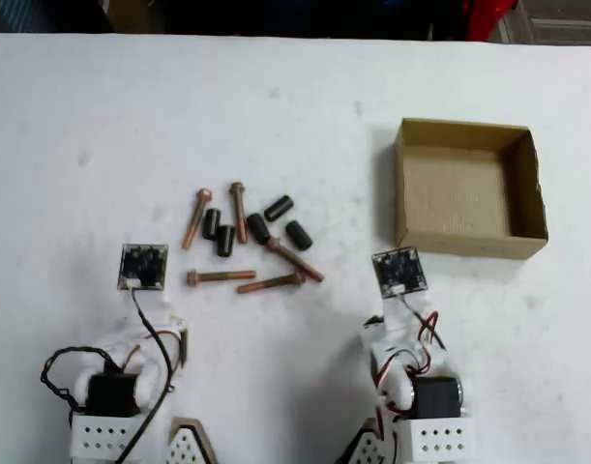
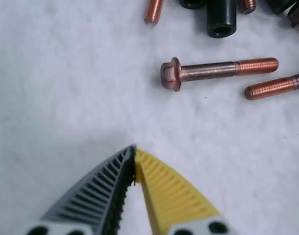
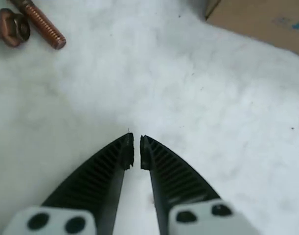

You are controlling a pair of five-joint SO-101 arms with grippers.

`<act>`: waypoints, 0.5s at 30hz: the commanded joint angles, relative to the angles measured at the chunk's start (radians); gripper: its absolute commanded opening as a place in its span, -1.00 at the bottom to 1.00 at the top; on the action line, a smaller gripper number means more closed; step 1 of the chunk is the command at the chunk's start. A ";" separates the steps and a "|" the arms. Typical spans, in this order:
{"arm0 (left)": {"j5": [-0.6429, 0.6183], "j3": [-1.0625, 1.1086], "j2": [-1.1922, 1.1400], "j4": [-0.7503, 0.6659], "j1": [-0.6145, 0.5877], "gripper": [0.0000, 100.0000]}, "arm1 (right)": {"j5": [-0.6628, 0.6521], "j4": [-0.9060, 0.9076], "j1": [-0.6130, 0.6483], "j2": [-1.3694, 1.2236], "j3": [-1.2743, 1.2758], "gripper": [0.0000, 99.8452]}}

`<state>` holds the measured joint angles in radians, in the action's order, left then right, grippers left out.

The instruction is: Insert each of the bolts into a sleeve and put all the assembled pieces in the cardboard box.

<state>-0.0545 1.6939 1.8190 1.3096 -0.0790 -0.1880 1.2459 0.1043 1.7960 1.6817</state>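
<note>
Several copper bolts (image 1: 221, 276) and several short black sleeves (image 1: 258, 228) lie loose in a cluster at the table's middle. None of the bolts sits in a sleeve. The open cardboard box (image 1: 469, 246) stands to the right, with nothing inside. My left gripper (image 2: 134, 151), one grey and one yellow finger, is shut on nothing, just short of a flanged bolt (image 2: 218, 71) and a black sleeve (image 2: 221, 17). My right gripper (image 3: 137, 147), with black fingers, is shut and holds nothing. A bolt's threaded end (image 3: 41, 22) and the box's corner (image 3: 266, 19) lie beyond it.
Both arms rest at the near edge, the left arm's wrist board (image 1: 143, 266) left of the cluster and the right arm's wrist board (image 1: 399, 272) below the box. White table (image 1: 102, 126) stretches open at the left and far side.
</note>
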 commanded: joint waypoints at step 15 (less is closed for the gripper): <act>-0.015 -0.002 0.004 -0.026 0.010 -0.95 | 0.040 -0.073 -0.036 0.005 0.009 -0.96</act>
<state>-0.0545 1.6939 1.8190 1.3096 -0.0790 -0.1557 1.2398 0.1028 1.7960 1.6817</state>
